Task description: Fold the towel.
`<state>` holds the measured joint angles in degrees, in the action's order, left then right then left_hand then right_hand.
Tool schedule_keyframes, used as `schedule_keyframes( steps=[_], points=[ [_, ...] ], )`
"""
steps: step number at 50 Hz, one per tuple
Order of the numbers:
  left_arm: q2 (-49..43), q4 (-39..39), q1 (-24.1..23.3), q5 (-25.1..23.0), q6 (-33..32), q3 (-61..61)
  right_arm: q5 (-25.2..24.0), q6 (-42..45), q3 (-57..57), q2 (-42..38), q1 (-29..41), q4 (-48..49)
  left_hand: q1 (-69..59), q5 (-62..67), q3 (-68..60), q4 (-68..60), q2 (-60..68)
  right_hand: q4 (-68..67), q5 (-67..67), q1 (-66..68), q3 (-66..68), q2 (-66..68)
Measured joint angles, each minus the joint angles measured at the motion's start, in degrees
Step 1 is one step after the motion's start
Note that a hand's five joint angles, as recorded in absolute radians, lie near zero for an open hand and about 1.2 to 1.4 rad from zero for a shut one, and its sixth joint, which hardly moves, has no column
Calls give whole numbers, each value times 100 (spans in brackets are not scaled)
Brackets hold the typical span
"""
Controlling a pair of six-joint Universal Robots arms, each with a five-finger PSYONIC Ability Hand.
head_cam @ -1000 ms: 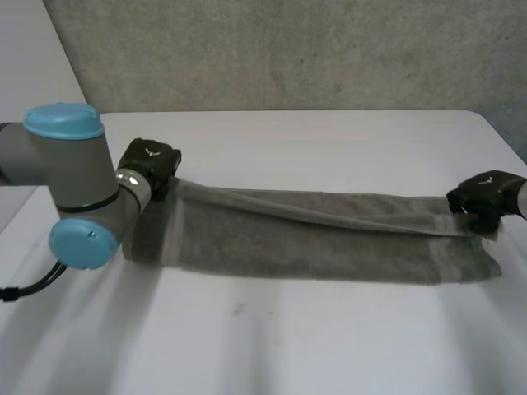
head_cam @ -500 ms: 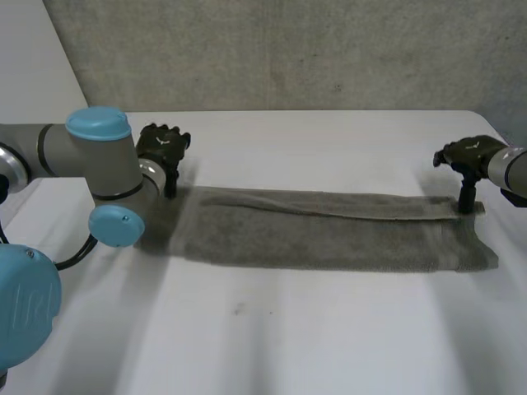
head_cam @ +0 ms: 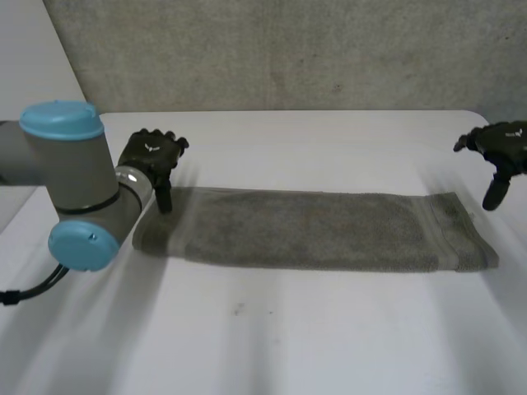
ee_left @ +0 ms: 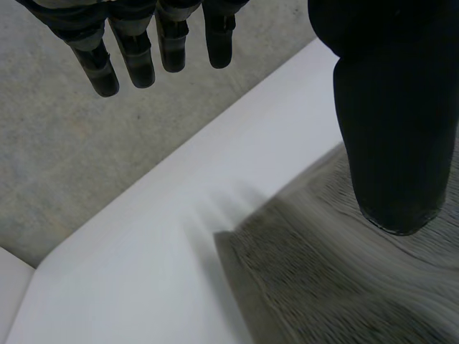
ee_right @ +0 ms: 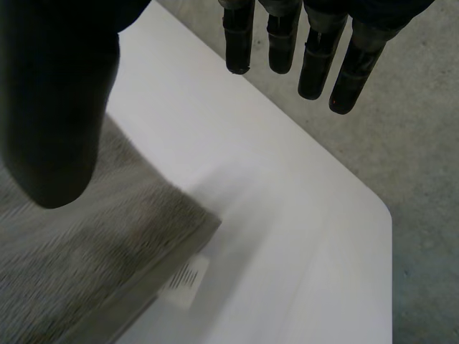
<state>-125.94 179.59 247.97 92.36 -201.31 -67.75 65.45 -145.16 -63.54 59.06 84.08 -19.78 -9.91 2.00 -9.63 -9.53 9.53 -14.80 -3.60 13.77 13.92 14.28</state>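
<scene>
Nearest, the smooth white bench [head_cam: 272, 337] is carrying the grey terry towel [head_cam: 321, 232], lying as a long flat strip across mid-frame. Beyond it, the left hand [head_cam: 152, 158] and right hand [head_cam: 504, 150] are hovering near its far corners, fingers spread wide and empty. Risk: the limp cloth dragging askew at an uneven regrasp.

Markings: no legible text.
White tag [ee_right: 188, 276] at a corner of the towel [ee_right: 86, 265] bears fine barcode-like lines, too small to read; small white emblem on left hand [head_cam: 152, 155], undecipherable.
</scene>
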Motion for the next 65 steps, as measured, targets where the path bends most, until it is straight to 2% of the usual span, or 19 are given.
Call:
schedule_keyframes(
  steps=[9,18,23,25,27,28,43,51,56,65],
  points=[
    [450,481,-55,-14,-7,-964,-194,764,-2166,616,-296,955,0,-2,0,0,0,-158,-338,270,251,211],
    [562,706,-95,-10,27,-1235,-452,1281,-3001,454,-473,1367,0,-2,0,0,0,-1729,-1900,1832,1830,1783],
    [557,701,-101,-14,135,-1236,-464,1311,-3020,248,-480,1595,0,-2,0,0,-1,-2556,-2705,2664,2662,2593],
    [557,694,-101,-15,174,-1238,-443,1315,-2980,144,-487,1703,0,-2,0,0,-1,-3747,-3894,3846,3834,3810],
    [559,687,-101,-16,204,-1241,-403,1319,-2913,35,-513,1821,0,-2,0,0,-1,-5410,-5567,5595,5561,5593],
    [559,686,-101,-16,213,-1243,-383,1320,-2884,-7,-530,1863,0,-2,0,0,-1,-5866,-6023,5986,5945,5950],
    [613,682,-100,-9,224,-1311,282,1922,-1930,-495,-1342,2219,0,-2,0,0,-1,-6197,-6318,6148,6211,6039],
    [730,685,-100,-12,223,-1423,553,2228,-1500,-416,-1519,2165,0,-2,0,0,-1,-6197,-6318,6170,6211,6039],
    [812,688,-94,-11,226,-1483,755,2203,-1329,-130,-1156,2145,0,-2,0,0,-1,-6197,-6321,6183,6211,6039],
    [925,692,-91,-8,240,-1540,846,1888,-977,306,978,2181,0,-2,0,0,-2,-6197,-6324,6222,6211,6105]
  ],
)
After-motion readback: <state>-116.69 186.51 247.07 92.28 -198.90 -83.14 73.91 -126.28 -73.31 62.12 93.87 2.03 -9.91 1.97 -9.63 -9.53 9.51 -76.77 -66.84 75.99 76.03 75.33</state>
